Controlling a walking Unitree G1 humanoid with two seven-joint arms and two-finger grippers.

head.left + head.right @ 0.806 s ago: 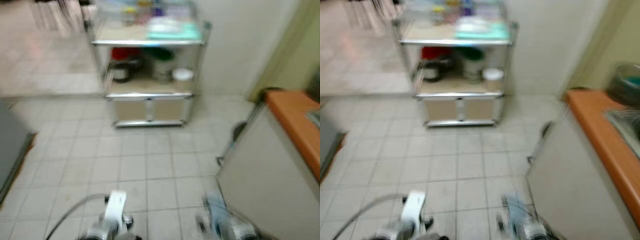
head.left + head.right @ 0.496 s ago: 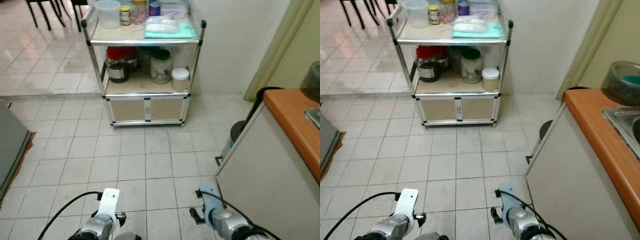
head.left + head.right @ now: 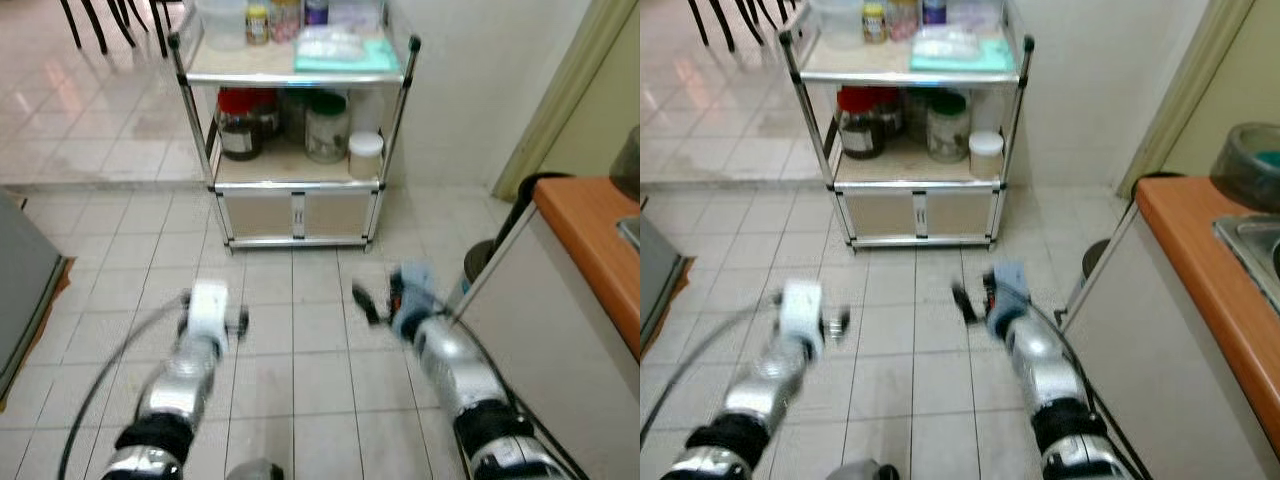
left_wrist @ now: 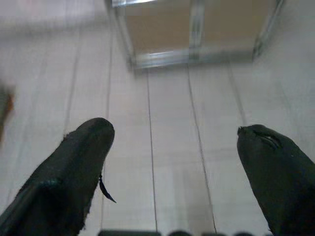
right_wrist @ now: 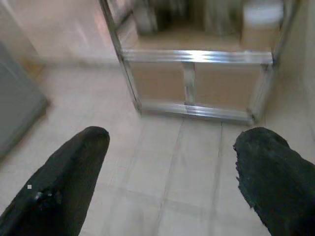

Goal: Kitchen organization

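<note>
While the metal shelf cart (image 3: 295, 130) stands against the wall across the tiled floor (image 3: 100, 250), both silver arms have swung up from low at the robot's front and now point toward it. Jars and containers (image 3: 325, 127) to be organized sit on its middle and top shelves, well apart from the arms. Left claw (image 4: 172, 162) and right claw (image 5: 170, 172) are both spread wide, grasping nothing.
</note>
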